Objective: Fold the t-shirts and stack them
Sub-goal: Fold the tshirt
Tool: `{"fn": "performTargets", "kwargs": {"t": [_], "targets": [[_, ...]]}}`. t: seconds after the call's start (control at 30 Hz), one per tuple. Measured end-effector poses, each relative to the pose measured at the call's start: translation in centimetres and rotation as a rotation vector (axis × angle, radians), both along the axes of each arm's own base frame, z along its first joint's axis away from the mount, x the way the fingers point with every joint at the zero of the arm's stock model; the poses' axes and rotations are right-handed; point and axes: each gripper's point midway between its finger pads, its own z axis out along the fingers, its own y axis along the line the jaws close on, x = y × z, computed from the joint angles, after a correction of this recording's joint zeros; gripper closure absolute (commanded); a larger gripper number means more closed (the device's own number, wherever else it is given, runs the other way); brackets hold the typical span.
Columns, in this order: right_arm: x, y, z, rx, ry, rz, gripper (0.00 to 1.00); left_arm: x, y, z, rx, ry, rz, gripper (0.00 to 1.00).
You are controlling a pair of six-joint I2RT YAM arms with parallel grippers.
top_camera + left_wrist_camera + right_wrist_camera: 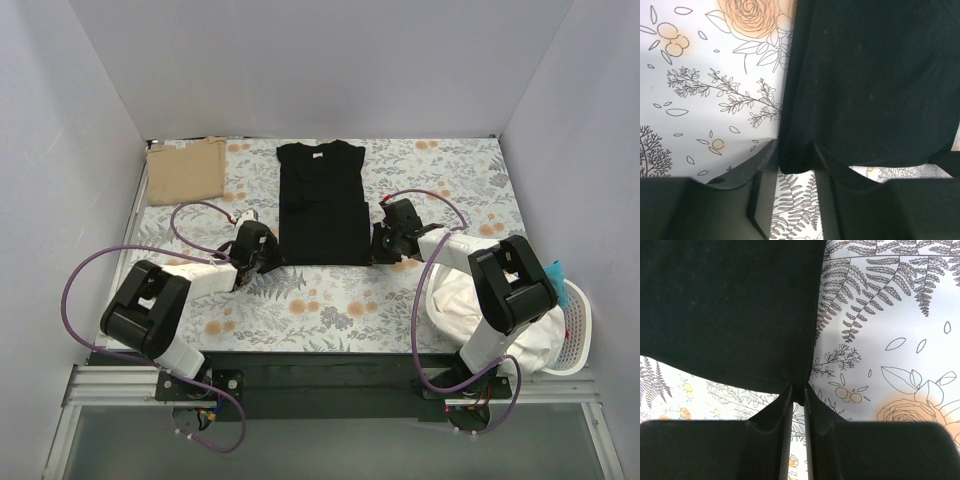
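**Both arms parked at the black tee's bottom corners**

The black t-shirt lay flat mid-frame on the desk, already narrowed to a strip, so the hem looked like the next bit to fold up. The right jaws were pressed together on its lower-right corner, cloth puckered. The left jaws sat spread around the lower-left corner, not biting. The tan t-shirt sat folded upper left, presumably the stack spot. Lower right, a white basket had white cloth bulging out.

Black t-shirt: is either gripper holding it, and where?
Right gripper pinches the black t-shirt by its hem corner. Left gripper straddles the other hem corner, jaws apart, not clamped.
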Motion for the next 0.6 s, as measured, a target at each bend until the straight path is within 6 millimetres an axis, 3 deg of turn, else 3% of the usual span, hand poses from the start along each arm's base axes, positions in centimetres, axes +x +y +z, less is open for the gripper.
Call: {"fn": "performTargets", "kwargs": {"t": [0.17,0.23,0.33,0.6], "targets": [[0.0,0.0,0.0,0.001,0.002,-0.004,0.83,0.0,0.1,-0.4,0.002,0.012,0.018,0.86],[0.0,0.0,0.0,0.001,0.002,-0.007,0.89,0.0,0.0,-0.5,0.0,0.014,0.02,1.0],[0.0,0.0,0.0,0.001,0.004,-0.006,0.99,0.0,-0.1,-0.5,0.001,0.012,0.016,1.0],[-0.7,-0.2,0.4,-0.007,0.008,0.003,0.99,-0.8,-0.5,0.5,0.004,-0.004,-0.043,1.0]]}}
